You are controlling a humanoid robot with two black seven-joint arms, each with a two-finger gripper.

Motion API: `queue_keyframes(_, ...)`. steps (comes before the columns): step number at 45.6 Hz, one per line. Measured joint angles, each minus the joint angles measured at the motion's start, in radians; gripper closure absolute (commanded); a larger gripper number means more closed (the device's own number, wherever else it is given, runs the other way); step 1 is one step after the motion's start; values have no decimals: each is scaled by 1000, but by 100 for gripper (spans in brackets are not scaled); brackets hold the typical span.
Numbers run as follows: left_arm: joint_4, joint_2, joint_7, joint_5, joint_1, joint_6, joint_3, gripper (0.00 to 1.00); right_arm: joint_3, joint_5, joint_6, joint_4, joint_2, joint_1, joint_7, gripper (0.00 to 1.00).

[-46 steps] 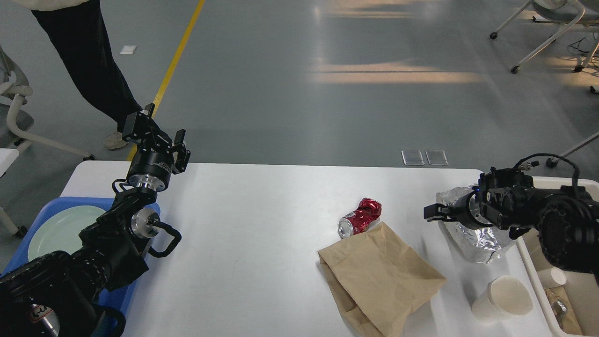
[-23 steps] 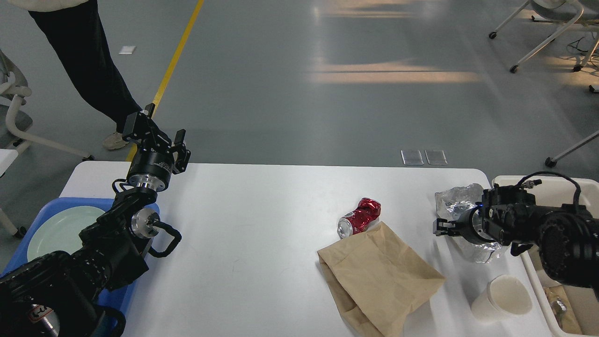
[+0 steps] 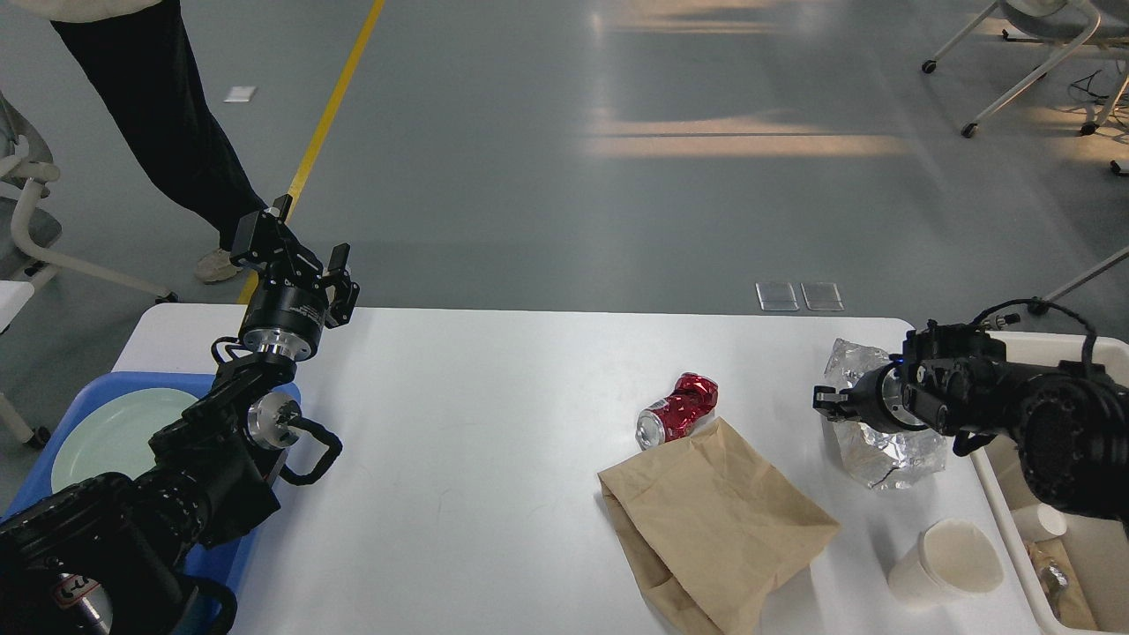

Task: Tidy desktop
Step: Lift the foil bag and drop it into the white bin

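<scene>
Right gripper [image 3: 827, 403] dark and small against crumpled foil [image 3: 885, 445], fingers not told apart; foil's middle covered by it. Desktop [image 3: 494, 423] cut off along the near edge, paper bag [image 3: 714, 525] and blue tray [image 3: 88, 401] clipped likewise. Cream bin [image 3: 1001, 494] at the right edge partly behind the arm, contents unclear

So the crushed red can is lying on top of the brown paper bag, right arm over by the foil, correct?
Not quite. In the head view the crushed red can lies on the desktop just behind the brown paper bag, at its far edge, not on top. The right gripper is by the foil.
</scene>
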Motion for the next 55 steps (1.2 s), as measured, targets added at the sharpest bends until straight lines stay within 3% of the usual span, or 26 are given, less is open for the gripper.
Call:
queue_keyframes(14,0,0,0,0,0,0,0,3,-1,-3,208,31,-77,277,1,100)
queue_keyframes(30,0,0,0,0,0,0,0,3,-131,-17,396,119,-254,607,1,100)
queue_keyframes(42,0,0,0,0,0,0,0,3,-165,-109,330,106,-474,598,0,100)
queue_keyframes(55,0,0,0,0,0,0,0,3,-49,-97,44,104,-637,348,0,100)
